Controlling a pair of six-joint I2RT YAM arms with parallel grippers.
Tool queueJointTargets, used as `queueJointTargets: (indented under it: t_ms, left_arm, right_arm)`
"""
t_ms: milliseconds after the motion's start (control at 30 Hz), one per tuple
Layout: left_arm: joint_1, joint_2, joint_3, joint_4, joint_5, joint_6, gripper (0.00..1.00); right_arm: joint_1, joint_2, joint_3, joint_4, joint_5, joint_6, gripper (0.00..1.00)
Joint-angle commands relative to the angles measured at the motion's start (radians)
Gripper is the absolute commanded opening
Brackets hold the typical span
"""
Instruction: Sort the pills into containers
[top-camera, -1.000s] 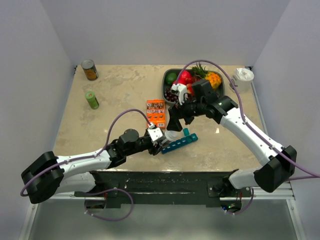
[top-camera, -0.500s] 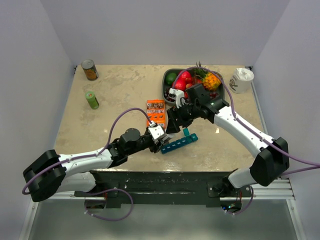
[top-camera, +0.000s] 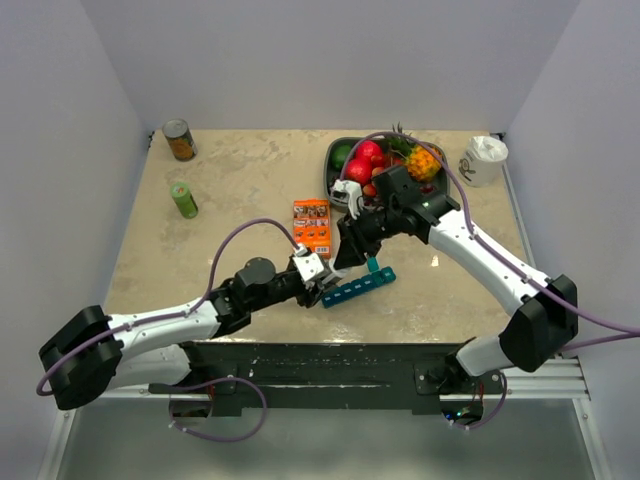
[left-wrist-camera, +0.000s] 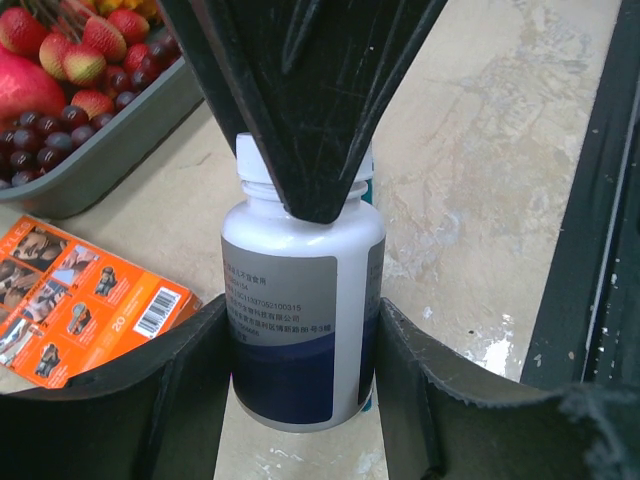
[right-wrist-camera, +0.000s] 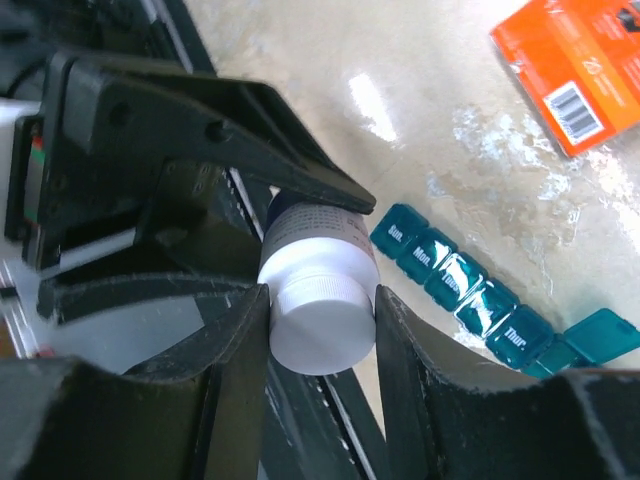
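The small white bottle (left-wrist-camera: 300, 280) with a blue label stands upright well above the table, my left gripper (left-wrist-camera: 305, 370) shut on its body. From above, my right gripper (right-wrist-camera: 320, 320) has both fingers pressed against the bottle's white cap (right-wrist-camera: 322, 340). In the top view the two grippers meet near the table's front centre, left gripper (top-camera: 322, 286) and right gripper (top-camera: 348, 258). The containers (top-camera: 358, 287) lie just right of the bottle as a teal strip (right-wrist-camera: 465, 290), the second lid from one end flipped open. No pills show in any view.
A flat orange box (top-camera: 312, 225) lies behind the bottle. A grey fruit tray (top-camera: 331, 160) stands at the back, a white cup (top-camera: 486, 158) at the back right. A tin can (top-camera: 179, 140) and a green can (top-camera: 183, 199) stand at the left.
My right gripper came down and left over the bottle, and its jaws narrowed onto the cap. The left gripper kept its hold and barely moved.
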Motion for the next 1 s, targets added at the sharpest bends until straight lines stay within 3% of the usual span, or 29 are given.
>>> queueJointTargets:
  t_ms: [0,133,267,367,633,967]
  left_arm:
    - [-0.005,-0.066,-0.011,0.093,0.137,0.049,0.00]
    - [-0.002,-0.080,-0.013,0.059,0.275,0.043,0.00]
    - [0.010,-0.083,-0.014,0.059,0.413,0.002,0.00]
    - [0.027,-0.083,-0.017,0.081,0.489,-0.036,0.00]
    - [0.087,-0.047,-0.007,0.145,0.682,-0.126,0.00]
    - [0.099,-0.012,0.044,0.055,0.823,-0.130,0.00]
  right_arm:
    - [0.064,0.006,0.098,-0.162,-0.212,-0.358,0.04]
    - [0.170,0.013,0.155,-0.325,-0.217,-0.714,0.04]
    - [0.201,-0.030,0.166,-0.359,-0.145,-1.009,0.05]
    - [0.203,-0.065,0.152,-0.328,-0.079,-1.120,0.05]
    - [0.201,-0.063,0.213,-0.365,-0.075,-1.191,0.06]
    - [0.201,-0.088,0.256,-0.412,-0.062,-1.223,0.06]
